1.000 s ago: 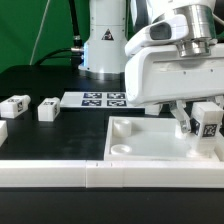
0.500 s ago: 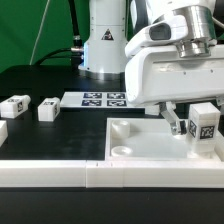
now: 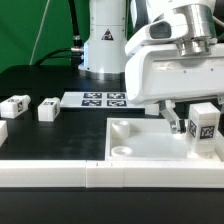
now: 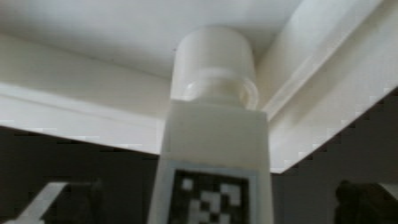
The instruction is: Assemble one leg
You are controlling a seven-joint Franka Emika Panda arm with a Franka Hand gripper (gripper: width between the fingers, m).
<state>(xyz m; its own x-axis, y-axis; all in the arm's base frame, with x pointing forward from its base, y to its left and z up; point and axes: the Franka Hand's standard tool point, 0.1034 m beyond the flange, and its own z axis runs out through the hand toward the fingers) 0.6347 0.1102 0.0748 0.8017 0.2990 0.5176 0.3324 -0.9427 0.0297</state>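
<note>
The leg [image 3: 206, 124], a white block with a black-and-white tag facing me, stands upright at the corner of the white tabletop [image 3: 150, 142] on the exterior view's right. In the wrist view the leg [image 4: 215, 130] runs away from the camera, its round end against the tabletop's corner [image 4: 338, 60]. My gripper [image 3: 197, 122] straddles it with the jaws open. One finger [image 3: 173, 120] stands clear of the leg, and dark gaps show on both sides between the fingers [image 4: 43, 204] and the leg. Three more legs lie at the left [image 3: 16, 104], [image 3: 47, 110], [image 3: 2, 130].
The marker board [image 3: 105, 99] lies flat behind the tabletop. A long white rail [image 3: 70, 176] runs along the front edge. The robot base [image 3: 104, 45] stands at the back. The table is black.
The jaws have opened: the visible finger moved away from the leg toward the exterior view's left. The leg went from tilted to upright and sits slightly lower.
</note>
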